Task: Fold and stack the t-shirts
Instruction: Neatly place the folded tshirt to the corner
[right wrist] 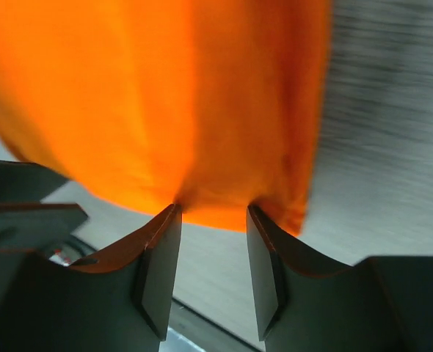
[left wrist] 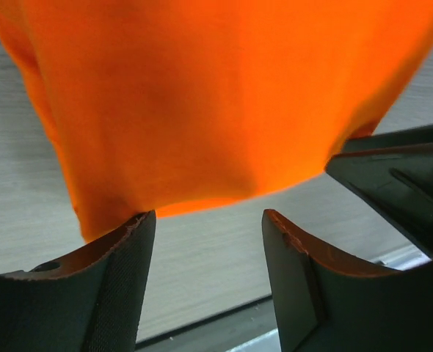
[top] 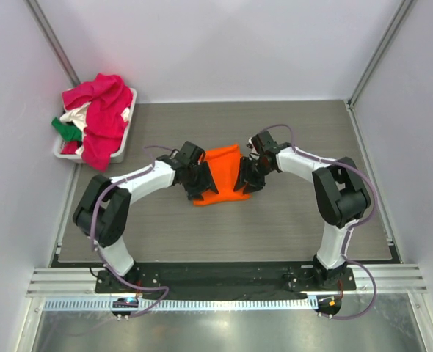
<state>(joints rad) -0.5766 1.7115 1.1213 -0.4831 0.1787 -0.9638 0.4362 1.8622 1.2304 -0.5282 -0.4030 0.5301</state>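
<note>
I see the orange shirt lying folded in the middle of the table, between my two claws. My left claw is partly open at its edge. My right claw is partly open too, tips touching the cloth.

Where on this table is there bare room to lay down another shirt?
Bare table lies far right, between the right arm and the back wall, and in the near strip between the orange shirt and the arm bases. The middle is crowded: both arms' jaws flank that shirt. The far-left corner holds the basket heaped with shirts.
</note>
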